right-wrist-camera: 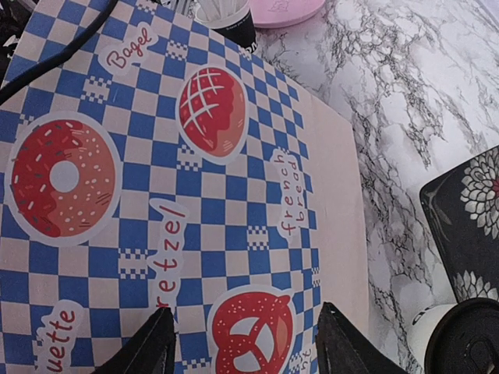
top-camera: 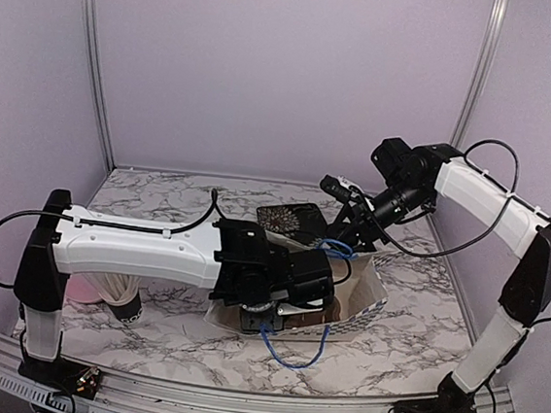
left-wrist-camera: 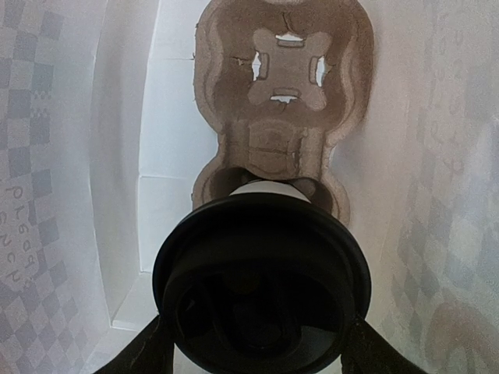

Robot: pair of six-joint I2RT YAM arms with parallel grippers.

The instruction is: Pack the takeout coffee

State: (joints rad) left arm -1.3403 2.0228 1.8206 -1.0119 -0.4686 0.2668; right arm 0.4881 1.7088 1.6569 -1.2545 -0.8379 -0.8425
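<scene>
"Bagel", "french bread" on bag [right-wrist-camera: 218,210]

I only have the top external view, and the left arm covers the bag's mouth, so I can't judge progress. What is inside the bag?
Observer: The left gripper holds a black-lidded cup inside the bag, over the near end of the cardboard tray.
Operator: Any room in it?
Observer: Yes, the far socket is empty.
Operator: Only one in there?
Observer: Yes. The second cup stands outside the bag on the table, beside a black floral-patterned item, seen from the right wrist.
</scene>
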